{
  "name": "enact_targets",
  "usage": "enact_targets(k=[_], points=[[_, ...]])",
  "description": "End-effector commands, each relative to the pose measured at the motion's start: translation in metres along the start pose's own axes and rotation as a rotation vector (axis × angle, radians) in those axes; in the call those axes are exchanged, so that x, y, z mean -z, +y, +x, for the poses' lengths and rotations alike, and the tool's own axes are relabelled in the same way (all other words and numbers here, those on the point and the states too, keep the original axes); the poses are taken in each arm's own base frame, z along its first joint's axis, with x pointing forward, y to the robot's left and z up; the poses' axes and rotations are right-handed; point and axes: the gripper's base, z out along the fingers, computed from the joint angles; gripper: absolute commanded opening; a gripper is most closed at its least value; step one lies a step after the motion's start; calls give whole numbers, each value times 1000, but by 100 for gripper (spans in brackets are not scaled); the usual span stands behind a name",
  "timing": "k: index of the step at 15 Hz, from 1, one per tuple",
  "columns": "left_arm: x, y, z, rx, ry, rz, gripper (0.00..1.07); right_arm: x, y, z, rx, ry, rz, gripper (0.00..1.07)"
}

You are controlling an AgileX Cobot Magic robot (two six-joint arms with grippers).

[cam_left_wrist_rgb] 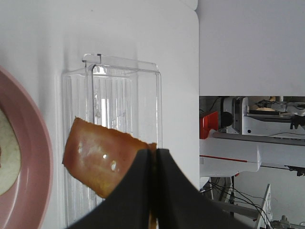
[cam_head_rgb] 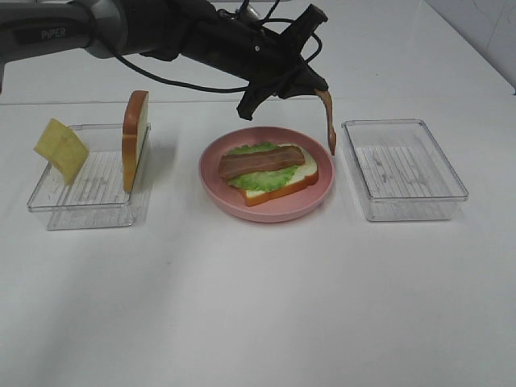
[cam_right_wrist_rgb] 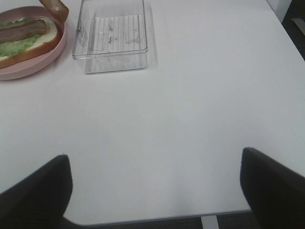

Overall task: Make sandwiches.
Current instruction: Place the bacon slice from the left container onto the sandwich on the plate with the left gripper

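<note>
From the high camera, the left pincer [cam_head_rgb: 321, 89] is pressed together on the top end of a bacon strip [cam_head_rgb: 329, 122]. The strip hangs straight below it with its long axis near vertical. Its free end points down at the rim of the pink plate [cam_head_rgb: 266, 214], close beside a clear tray [cam_head_rgb: 403, 205]. The open sandwich [cam_head_rgb: 278, 179] lies on that plate, below the pincer and back toward its arm. It already has bread, lettuce and a laid strip [cam_head_rgb: 262, 161]. The hanging strip curves as it droops, so it is probably light and floppy. An end grip should do, but the strip must be swung level and parallel to the laid one.

In the left wrist view, the left pincer [cam_left_wrist_rgb: 153, 153] has its jaws shut and the bacon strip [cam_left_wrist_rgb: 100, 162] juts ahead of the tips.

In the right wrist view, the right pincer [cam_right_wrist_rgb: 155, 157] is spread wide and holds nothing over the bare counter [cam_right_wrist_rgb: 190, 119]. The sandwich [cam_right_wrist_rgb: 24, 40] lies far ahead of it.
</note>
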Motion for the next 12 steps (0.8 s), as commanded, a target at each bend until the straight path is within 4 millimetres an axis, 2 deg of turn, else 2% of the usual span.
enact_targets(k=[1,3,8,12], points=[[0,-6,1,-22,-6,14,0,3,0,3,1,-39,1,92],[-1,0,1,-60,-6,-32,0,3,0,3,1,-39,1,92],[-11,18,8,-27,76,-83,0,3,0,3,1,-39,1,92],[-6,19,7,-74,82,-125,0,3,0,3,1,-39,1,92]])
